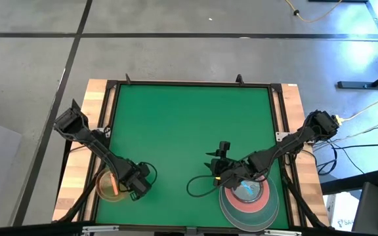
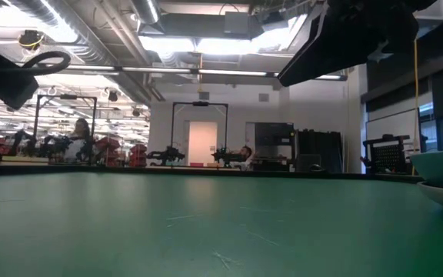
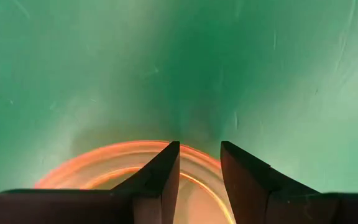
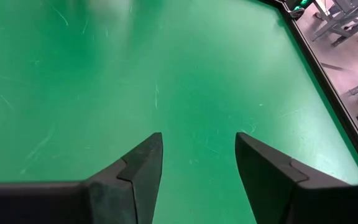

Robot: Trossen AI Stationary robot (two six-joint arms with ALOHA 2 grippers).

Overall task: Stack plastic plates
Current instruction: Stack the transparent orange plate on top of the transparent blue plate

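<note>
The left gripper [image 1: 131,185] sits over the amber plate [image 1: 107,189] at the mat's [image 1: 189,131] near left corner, fingers [image 3: 160,180] a little apart. The right gripper [image 1: 219,159] hangs beside the plate stack [image 1: 251,204] near right, fingers spread over bare mat.

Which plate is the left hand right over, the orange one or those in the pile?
The amber plate at the mat's near-left corner; the left hand hangs over it. The pile, grey and pink with blue on top, lies under the right arm.
</note>
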